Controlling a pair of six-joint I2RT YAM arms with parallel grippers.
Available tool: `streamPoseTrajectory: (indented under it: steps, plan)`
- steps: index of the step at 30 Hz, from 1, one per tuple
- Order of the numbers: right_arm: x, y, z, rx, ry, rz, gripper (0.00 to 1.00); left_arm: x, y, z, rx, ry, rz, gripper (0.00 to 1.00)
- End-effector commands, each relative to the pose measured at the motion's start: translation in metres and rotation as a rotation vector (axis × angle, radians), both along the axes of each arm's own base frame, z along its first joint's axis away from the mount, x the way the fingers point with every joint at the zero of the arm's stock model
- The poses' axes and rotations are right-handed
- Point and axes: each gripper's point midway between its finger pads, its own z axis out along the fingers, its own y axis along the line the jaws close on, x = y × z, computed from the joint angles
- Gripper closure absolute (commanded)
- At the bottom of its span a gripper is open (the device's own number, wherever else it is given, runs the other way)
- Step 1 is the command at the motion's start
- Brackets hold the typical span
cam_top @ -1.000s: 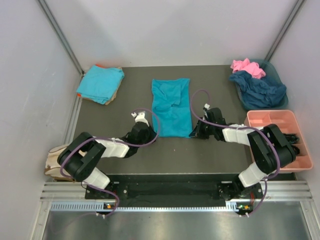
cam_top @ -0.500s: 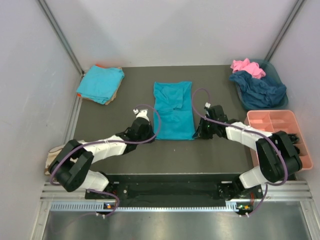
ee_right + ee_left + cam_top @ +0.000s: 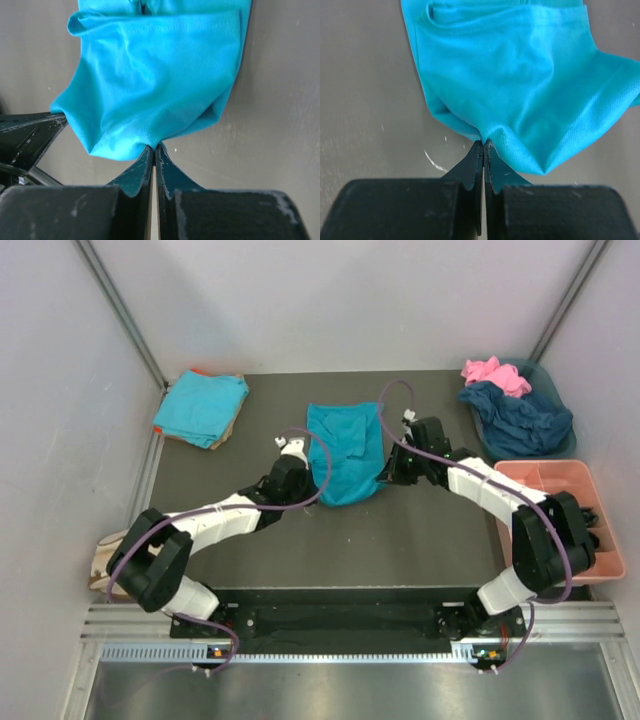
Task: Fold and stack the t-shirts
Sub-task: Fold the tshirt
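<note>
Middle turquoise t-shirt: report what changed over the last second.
The left gripper closed on the turquoise t-shirt at its near hem; with the right gripper already pinching, both carried that hem away from the robot, folding it shorter. The folded turquoise stack, navy and pink shirts and pink tray stayed put.

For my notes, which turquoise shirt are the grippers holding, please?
The middle shirt, pinched by the left gripper and right gripper; the folded shirt at far left lies alone.

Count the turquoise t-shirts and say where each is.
2. One mid-table t-shirt, pinched by the left gripper and right gripper; a folded t-shirt at the far-left corner, possibly hiding others beneath.
</note>
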Motion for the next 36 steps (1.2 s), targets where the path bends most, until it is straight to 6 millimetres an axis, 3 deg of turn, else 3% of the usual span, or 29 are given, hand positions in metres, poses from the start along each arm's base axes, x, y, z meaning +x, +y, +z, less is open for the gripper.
streamPoseTrajectory:
  steps: [1,8,10,12,15,23,24,27,31,32,36]
  plan:
    - [0.031,0.004,0.018,-0.013,-0.066,-0.003,1.0,0.04,-0.002,0.029,-0.009,-0.111,0.038,1.0]
    - [0.083,0.0,0.037,0.014,-0.109,-0.038,1.0,0.106,0.021,0.039,-0.064,-0.169,0.117,1.0]
    - [0.094,-0.003,0.032,0.005,-0.094,-0.044,1.0,0.124,0.021,0.045,-0.07,-0.186,0.118,1.0]
    - [0.11,-0.007,0.045,0.014,-0.126,-0.059,1.0,0.141,0.021,0.052,-0.077,-0.213,0.124,1.0]
    - [0.128,-0.009,0.047,0.018,-0.128,-0.069,1.0,0.161,0.019,0.061,-0.095,-0.243,0.123,1.0]
    - [0.165,-0.009,0.049,0.035,-0.145,-0.082,1.0,0.204,0.001,0.085,-0.14,-0.313,0.103,1.0]
    - [0.168,-0.008,0.041,0.032,-0.129,-0.08,1.0,0.206,-0.005,0.079,-0.145,-0.303,0.077,1.0]
    - [0.18,-0.004,0.042,0.042,-0.139,-0.075,1.0,0.218,-0.01,0.081,-0.148,-0.313,0.072,1.0]
    - [0.196,-0.004,0.028,0.042,-0.123,-0.083,1.0,0.232,-0.011,0.082,-0.136,-0.323,0.069,1.0]
    - [0.2,-0.004,0.032,0.05,-0.133,-0.085,1.0,0.239,-0.01,0.09,-0.141,-0.341,0.075,1.0]
    - [0.212,-0.008,0.029,0.061,-0.132,-0.101,1.0,0.254,-0.006,0.082,-0.133,-0.333,0.083,1.0]
